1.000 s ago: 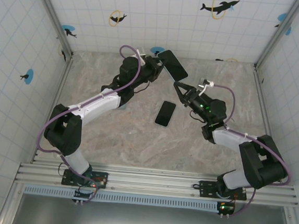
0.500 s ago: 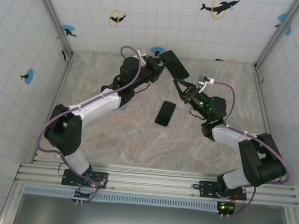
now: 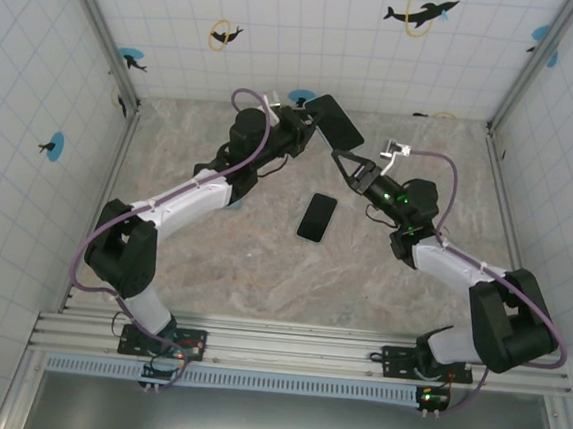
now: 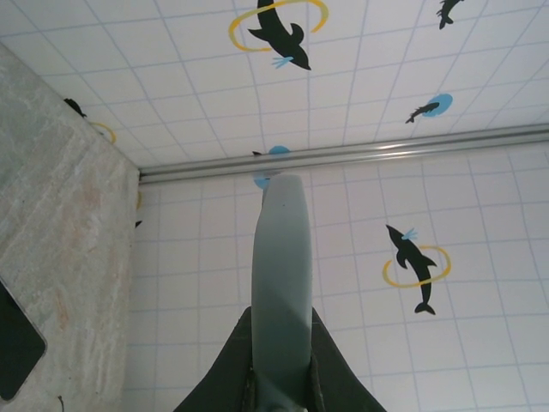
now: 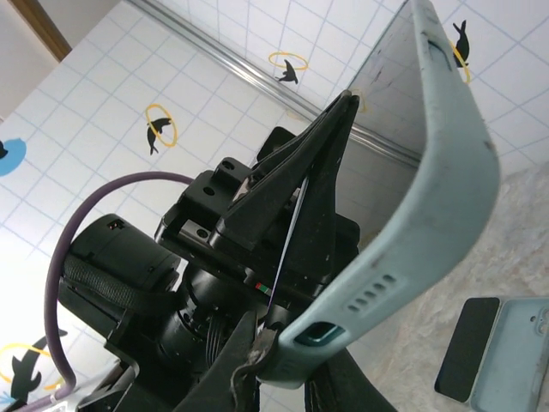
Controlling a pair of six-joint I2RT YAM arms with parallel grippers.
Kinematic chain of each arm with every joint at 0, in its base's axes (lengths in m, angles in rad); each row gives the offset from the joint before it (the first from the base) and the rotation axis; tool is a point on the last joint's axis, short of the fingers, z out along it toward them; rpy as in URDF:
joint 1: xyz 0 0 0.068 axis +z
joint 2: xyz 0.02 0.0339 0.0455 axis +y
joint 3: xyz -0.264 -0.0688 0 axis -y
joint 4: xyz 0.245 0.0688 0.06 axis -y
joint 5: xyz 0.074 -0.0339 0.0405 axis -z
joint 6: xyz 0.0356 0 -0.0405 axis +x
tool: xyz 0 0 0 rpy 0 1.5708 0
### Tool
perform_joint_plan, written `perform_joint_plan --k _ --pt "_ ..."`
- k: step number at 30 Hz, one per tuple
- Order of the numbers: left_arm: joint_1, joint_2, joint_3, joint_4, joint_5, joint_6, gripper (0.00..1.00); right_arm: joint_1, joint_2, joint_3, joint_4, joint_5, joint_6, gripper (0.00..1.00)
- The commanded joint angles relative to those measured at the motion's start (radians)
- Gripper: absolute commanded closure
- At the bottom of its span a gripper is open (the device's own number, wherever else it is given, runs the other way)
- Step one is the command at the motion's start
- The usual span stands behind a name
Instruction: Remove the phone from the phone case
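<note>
Phone case (image 5: 450, 163), pale teal, raised and tilted in the air beyond the dark handset (image 3: 316, 217) lying flat mid-surface. Clamped along one edge by the left jaws, pinched at a lower corner by the right jaws, both narrow. Phone (image 3: 336, 125) seemingly seated inside, not yet out; peeling apart left to do. Under that handset, mottled stone-look surface (image 3: 211, 268); around it, white gridded walls (image 3: 312, 36) with dolphin stickers.
</note>
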Motion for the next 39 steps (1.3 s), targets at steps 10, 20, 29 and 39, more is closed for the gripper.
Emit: perform_joint_plan --k 10,20,29,39 --pt "-0.021 -0.008 0.075 0.061 0.027 -0.056 1.00 -0.034 -0.001 0.011 -0.095 0.006 -0.119 0.84" --pt "-0.023 -0.020 0.090 0.061 0.038 -0.043 1.00 -0.055 0.017 -0.002 -0.236 0.024 -0.101 0.87" --pt "-0.012 -0.038 0.090 0.010 0.055 0.049 1.00 -0.080 0.009 -0.006 -0.136 -0.060 -0.094 0.79" --pt "0.095 -0.063 0.067 -0.035 0.232 0.315 1.00 -0.169 -0.053 0.019 -0.185 -0.299 -0.274 0.45"
